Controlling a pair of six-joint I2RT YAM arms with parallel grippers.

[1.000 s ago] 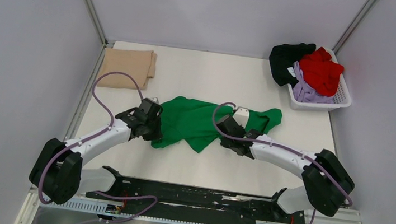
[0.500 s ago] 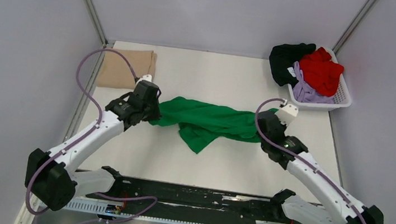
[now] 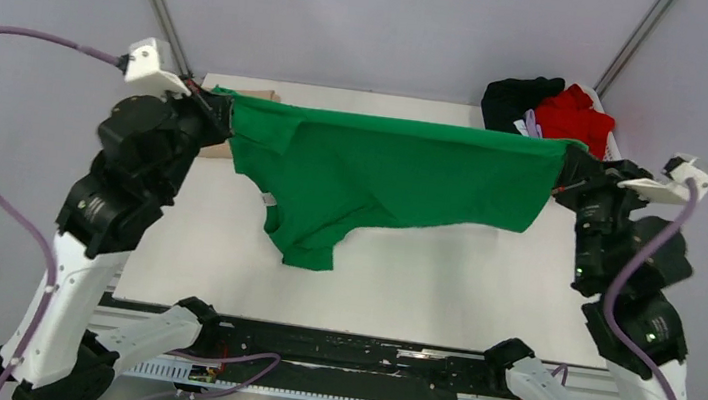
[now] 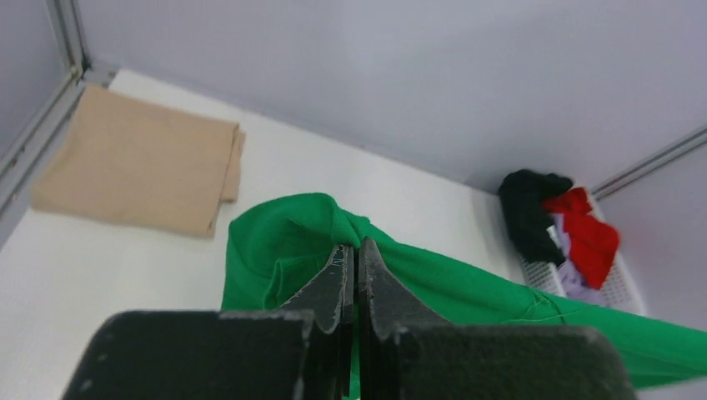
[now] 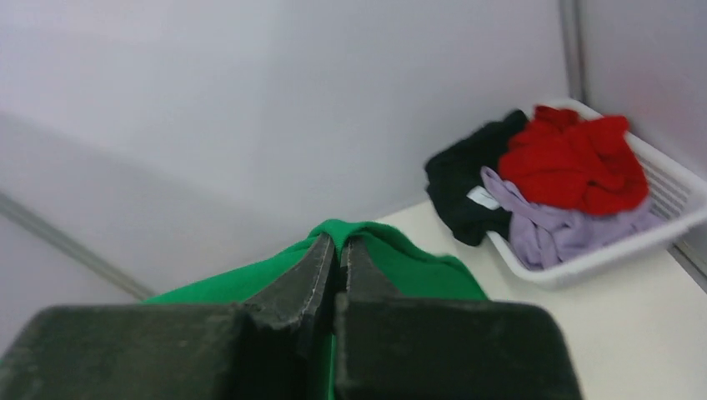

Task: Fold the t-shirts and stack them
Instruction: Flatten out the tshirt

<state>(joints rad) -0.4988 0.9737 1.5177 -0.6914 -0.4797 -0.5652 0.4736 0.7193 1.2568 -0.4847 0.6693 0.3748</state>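
Note:
The bright green t-shirt [image 3: 383, 173] hangs stretched in the air between both grippers, its lower part drooping towards the table. My left gripper [image 3: 218, 106] is shut on its left top corner; in the left wrist view [image 4: 353, 243] the cloth is pinched between the tips. My right gripper [image 3: 566, 159] is shut on its right top corner, which also shows in the right wrist view [image 5: 339, 239]. A folded tan t-shirt [image 4: 137, 158] lies flat at the table's far left. Black [image 5: 467, 183], red [image 5: 575, 162] and lavender [image 5: 559, 225] t-shirts lie bunched in the basket.
A white plastic basket [image 5: 659, 196] stands at the table's far right corner. Grey walls with metal corner posts [image 3: 156, 1] close the back and sides. The white table [image 3: 443, 271] lies below the hanging shirt.
Both arms have risen and spread apart, lifting the green t-shirt off the table. It went from a crumpled heap to a sheet stretched taut between the grippers.

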